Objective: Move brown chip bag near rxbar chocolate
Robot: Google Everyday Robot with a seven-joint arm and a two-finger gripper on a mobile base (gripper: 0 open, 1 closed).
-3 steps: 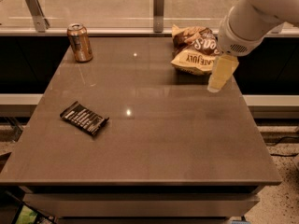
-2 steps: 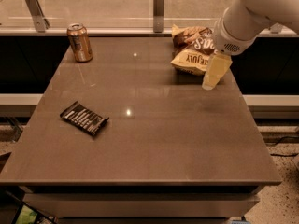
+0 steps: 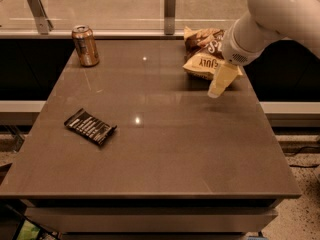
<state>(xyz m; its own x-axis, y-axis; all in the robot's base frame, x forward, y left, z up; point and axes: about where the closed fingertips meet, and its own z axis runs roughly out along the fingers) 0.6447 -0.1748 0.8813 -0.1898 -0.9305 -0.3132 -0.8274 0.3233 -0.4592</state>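
The brown chip bag (image 3: 202, 54) lies crinkled at the back right of the brown table (image 3: 165, 154), dark brown on top and cream-yellow in front with big lettering. The rxbar chocolate (image 3: 90, 126), a small flat black wrapper with white print, lies at the front left, far from the bag. My gripper (image 3: 216, 90) hangs from the white arm (image 3: 270, 19) just in front of the bag's right front corner, close above the tabletop. It holds nothing that I can see.
A copper-coloured drink can (image 3: 85, 45) stands upright at the back left corner. A glass barrier with metal posts (image 3: 170, 10) runs along the table's back edge. Dark shelving lies to both sides.
My gripper has moved a little to the left along the bag's front edge. The bag, the bar and the can have not moved.
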